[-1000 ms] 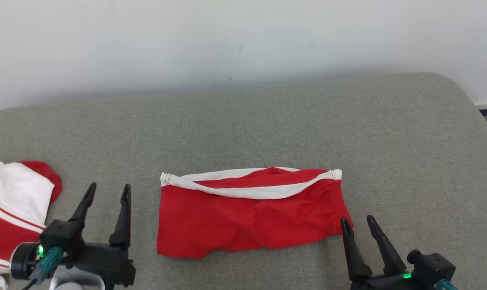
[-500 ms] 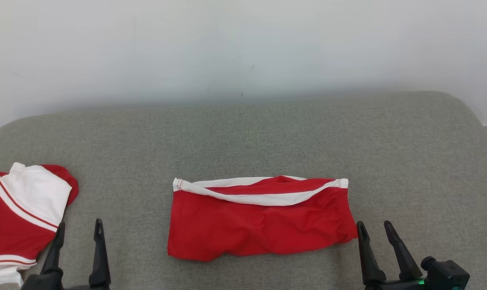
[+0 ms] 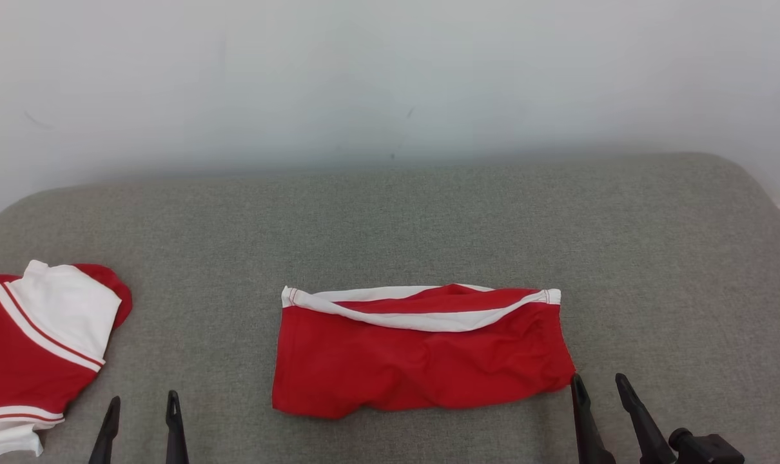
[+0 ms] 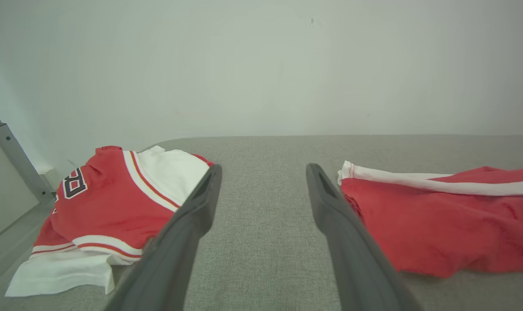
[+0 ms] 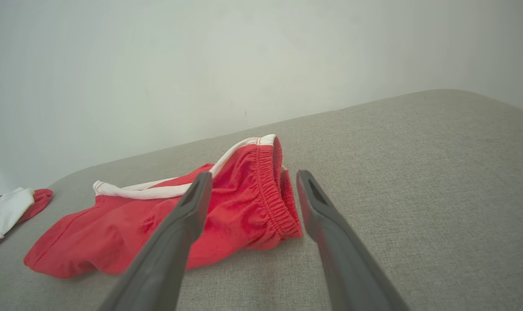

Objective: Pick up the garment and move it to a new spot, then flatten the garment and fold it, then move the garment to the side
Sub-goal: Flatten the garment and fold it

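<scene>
Red shorts (image 3: 422,351): folded, white-trimmed, lying mid-way across the grey surface (image 3: 390,219).
Right gripper (image 3: 599,377): fingers apart and empty, tips just beside the shorts' near right corner; possibly touching, the view is too low to tell.
Left gripper (image 3: 143,397): fingers apart and empty, between the shorts and the jersey (image 3: 35,348).
Count: one pair of shorts, one jersey, two grippers.
Edges: wall (image 3: 390,77) along the far side, rounded corner at right.
Open room: bare fabric beyond and right of the shorts.
</scene>
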Motion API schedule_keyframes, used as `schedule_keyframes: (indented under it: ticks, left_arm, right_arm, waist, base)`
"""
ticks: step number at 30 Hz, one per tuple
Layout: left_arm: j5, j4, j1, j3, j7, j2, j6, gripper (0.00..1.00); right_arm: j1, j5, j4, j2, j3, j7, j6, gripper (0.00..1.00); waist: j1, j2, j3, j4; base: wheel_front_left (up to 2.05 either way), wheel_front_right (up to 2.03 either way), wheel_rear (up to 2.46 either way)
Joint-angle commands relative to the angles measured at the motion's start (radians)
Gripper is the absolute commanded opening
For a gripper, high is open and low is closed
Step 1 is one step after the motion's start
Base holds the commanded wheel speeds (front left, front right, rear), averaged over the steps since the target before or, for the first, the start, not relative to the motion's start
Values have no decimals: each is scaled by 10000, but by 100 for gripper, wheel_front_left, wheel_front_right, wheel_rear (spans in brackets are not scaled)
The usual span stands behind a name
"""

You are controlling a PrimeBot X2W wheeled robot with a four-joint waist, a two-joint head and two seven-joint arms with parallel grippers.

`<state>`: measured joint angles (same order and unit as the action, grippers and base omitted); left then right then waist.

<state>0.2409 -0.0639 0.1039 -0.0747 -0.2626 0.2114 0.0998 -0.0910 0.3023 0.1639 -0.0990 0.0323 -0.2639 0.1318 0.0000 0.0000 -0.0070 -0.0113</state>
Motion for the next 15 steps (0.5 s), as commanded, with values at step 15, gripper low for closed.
schedule_keyframes:
  ticks: [15]
  left_arm:
    - [-939,-479,97,672,-32,-670,-715,100]
  right_arm:
    - [481,-413,426,-306,148,-4,-24,100]
  waist:
    - [0,0,101,136]
  base:
    - [0,0,0]
